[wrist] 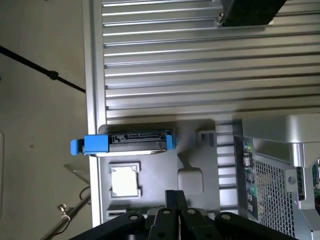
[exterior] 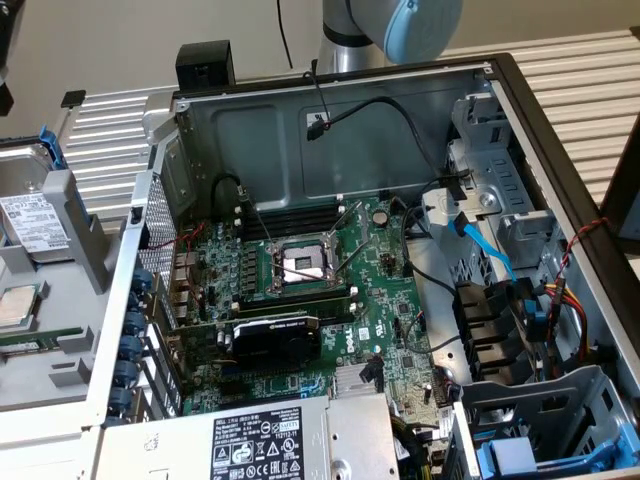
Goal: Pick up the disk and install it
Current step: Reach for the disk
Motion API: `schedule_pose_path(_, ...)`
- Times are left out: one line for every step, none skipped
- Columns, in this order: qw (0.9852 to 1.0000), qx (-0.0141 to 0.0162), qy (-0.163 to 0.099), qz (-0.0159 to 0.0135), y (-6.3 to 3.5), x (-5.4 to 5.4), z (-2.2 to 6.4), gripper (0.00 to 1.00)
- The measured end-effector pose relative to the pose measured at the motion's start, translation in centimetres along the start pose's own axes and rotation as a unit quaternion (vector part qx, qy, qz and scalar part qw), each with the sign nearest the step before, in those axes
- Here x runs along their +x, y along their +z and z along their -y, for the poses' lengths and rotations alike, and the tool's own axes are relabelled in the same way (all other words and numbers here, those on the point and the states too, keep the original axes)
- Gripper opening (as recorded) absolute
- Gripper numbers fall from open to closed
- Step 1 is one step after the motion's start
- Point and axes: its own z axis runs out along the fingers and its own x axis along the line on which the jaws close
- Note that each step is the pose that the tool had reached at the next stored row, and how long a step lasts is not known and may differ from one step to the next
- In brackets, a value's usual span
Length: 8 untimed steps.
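At the exterior view's far left, the disk (exterior: pixel 35 222) (blue-framed, white label showing) sits in a grey tray (exterior: pixel 85 240), beside the open computer case (exterior: pixel 330 270). In the wrist view, the gripper (wrist: pixel 175 194), fingers pressed together and empty, hangs apart from the disk.

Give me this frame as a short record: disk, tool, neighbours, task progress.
disk: in its blue frame, resting in the grey tray outside the computer case
tool: shut, empty, over the tray, apart from the disk
chip: square, in the same tray beside the disk
computer case: open, motherboard exposed
progress: disk not yet picked up
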Motion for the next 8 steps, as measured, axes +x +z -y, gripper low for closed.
schedule_pose_path(1.0000,0.0001,0.000,-0.0006,0.01,0.2,-0.24,0.11)
schedule_pose_path(1.0000,0.0001,0.000,-0.0008,0.03,0.5,-0.53,0.11)
schedule_pose_path(1.0000,0.0001,0.000,-0.0009,0.03,0.7,-0.82,0.11)
schedule_pose_path(1.0000,0.0001,0.000,-0.0009,0.05,1.0,-1.11,0.11)
schedule_pose_path(1.0000,0.0001,0.000,-0.0009,0.06,1.2,-1.40,0.11)
schedule_pose_path(1.0000,0.0001,0.000,-0.0009,0.08,1.5,-1.68,0.11)
schedule_pose_path(1.0000,0.0001,0.000,-0.0009,0.09,1.7,-1.96,0.11)
schedule_pose_path(1.0000,0.0001,0.000,-0.0009,0.10,2.0,-2.24,0.11)
